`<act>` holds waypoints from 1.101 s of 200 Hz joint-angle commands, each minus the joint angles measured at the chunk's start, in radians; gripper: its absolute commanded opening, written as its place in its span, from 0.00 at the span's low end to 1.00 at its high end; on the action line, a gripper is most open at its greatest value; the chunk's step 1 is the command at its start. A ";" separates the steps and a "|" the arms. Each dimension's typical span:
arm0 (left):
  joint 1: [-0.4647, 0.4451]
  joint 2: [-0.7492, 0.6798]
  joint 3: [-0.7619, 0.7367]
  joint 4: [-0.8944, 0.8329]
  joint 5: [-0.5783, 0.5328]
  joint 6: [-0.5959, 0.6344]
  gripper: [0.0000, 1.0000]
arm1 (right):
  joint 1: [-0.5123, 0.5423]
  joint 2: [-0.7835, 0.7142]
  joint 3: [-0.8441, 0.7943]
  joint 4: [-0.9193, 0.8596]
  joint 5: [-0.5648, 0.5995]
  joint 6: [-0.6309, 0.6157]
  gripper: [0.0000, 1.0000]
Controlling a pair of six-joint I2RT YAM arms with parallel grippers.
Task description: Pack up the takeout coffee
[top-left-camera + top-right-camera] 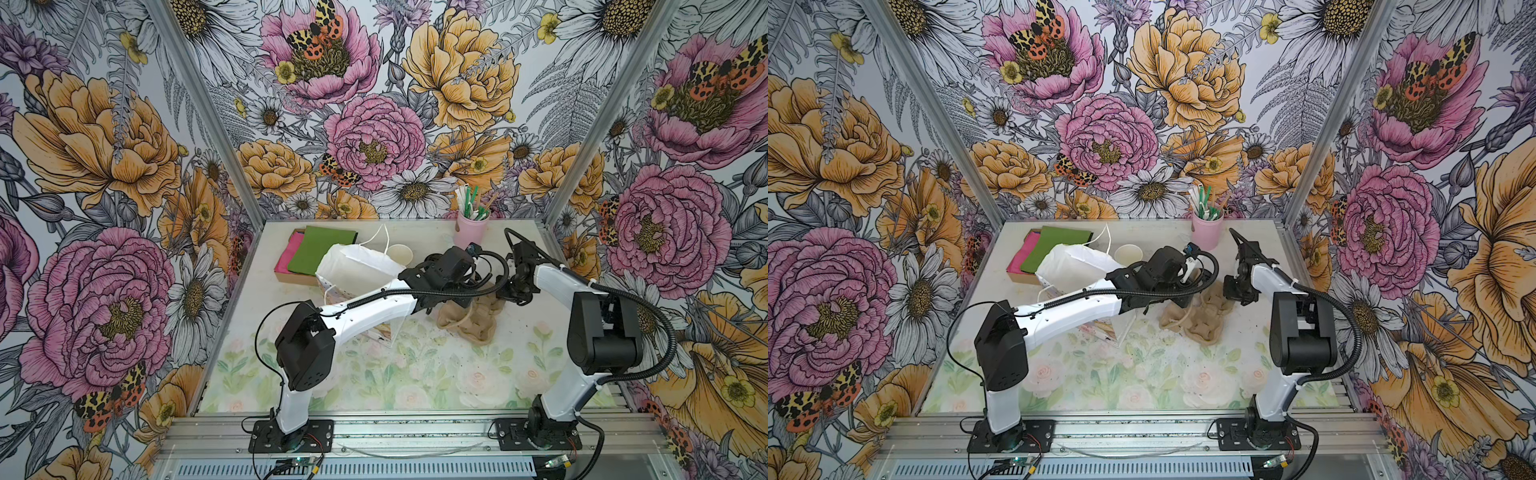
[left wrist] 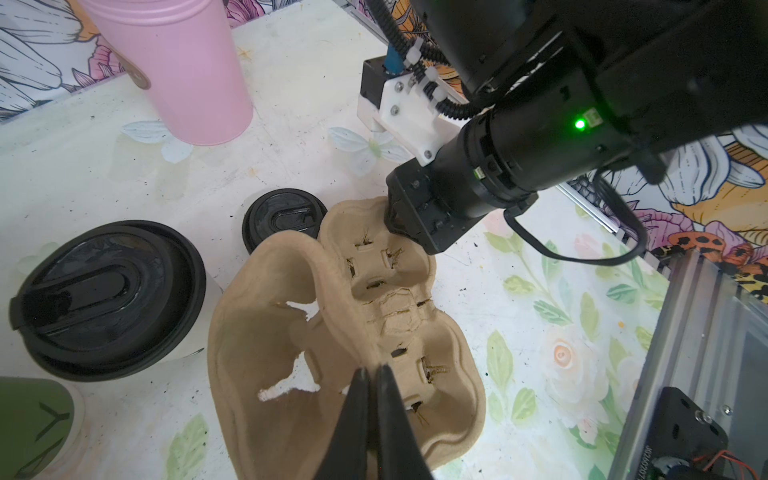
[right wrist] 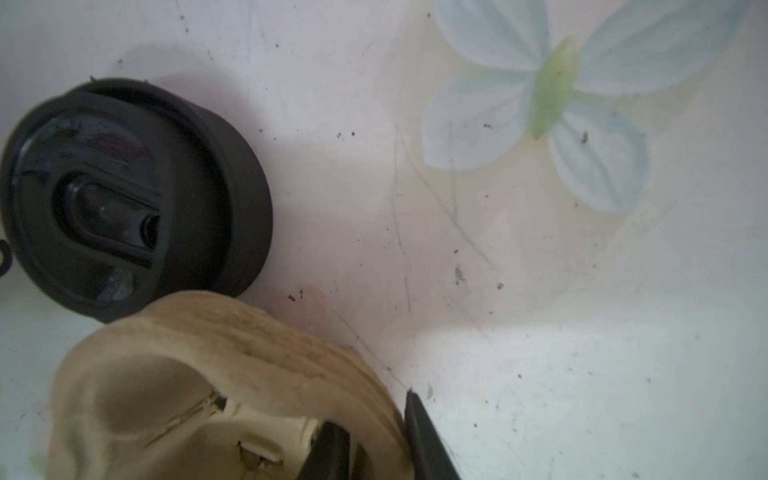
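Spreading under both arms, your floral worktop (image 1: 415,374) carries a white paper bag (image 1: 357,266) toward the back, partly under the left arm. Nearer the middle you have two brown pulp cup carriers (image 2: 374,291), one tilted up against the other, and both arms meet over them. Your left end effector (image 2: 374,372) is closed on the tilted carrier's raised rim, pinching it between its tips. Your right end effector (image 3: 372,415) grips the other carrier's outer rim at the opposite end, one finger inside a cup well and one outside. The takeout coffee (image 2: 108,299) stands upright on the worktop just beside the carriers, black lid on, in neither end effector; a lobe of the tilted carrier lies between it and the left fingertips. You cannot make it out in the top views. A loose black lid (image 2: 284,218) lies flat just past the carriers' rims, near the right end effector.
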State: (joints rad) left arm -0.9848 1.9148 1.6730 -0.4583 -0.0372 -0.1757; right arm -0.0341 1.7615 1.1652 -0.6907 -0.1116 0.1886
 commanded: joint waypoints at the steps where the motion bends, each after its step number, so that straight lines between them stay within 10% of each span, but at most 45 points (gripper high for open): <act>1: 0.009 -0.027 -0.012 0.016 -0.012 0.012 0.08 | 0.005 0.022 0.045 -0.054 0.092 -0.115 0.22; 122: 0.017 -0.017 -0.002 0.016 -0.005 0.011 0.08 | -0.009 0.129 0.246 -0.156 0.266 -0.473 0.20; 220: -0.051 0.031 0.021 -0.045 -0.238 0.051 0.09 | -0.033 0.000 0.342 -0.153 0.216 -0.310 0.75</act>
State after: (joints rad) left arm -0.9985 1.9160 1.6730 -0.4667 -0.1322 -0.1600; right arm -0.0631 1.8606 1.4601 -0.8474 0.1028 -0.1909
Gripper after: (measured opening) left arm 0.088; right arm 0.695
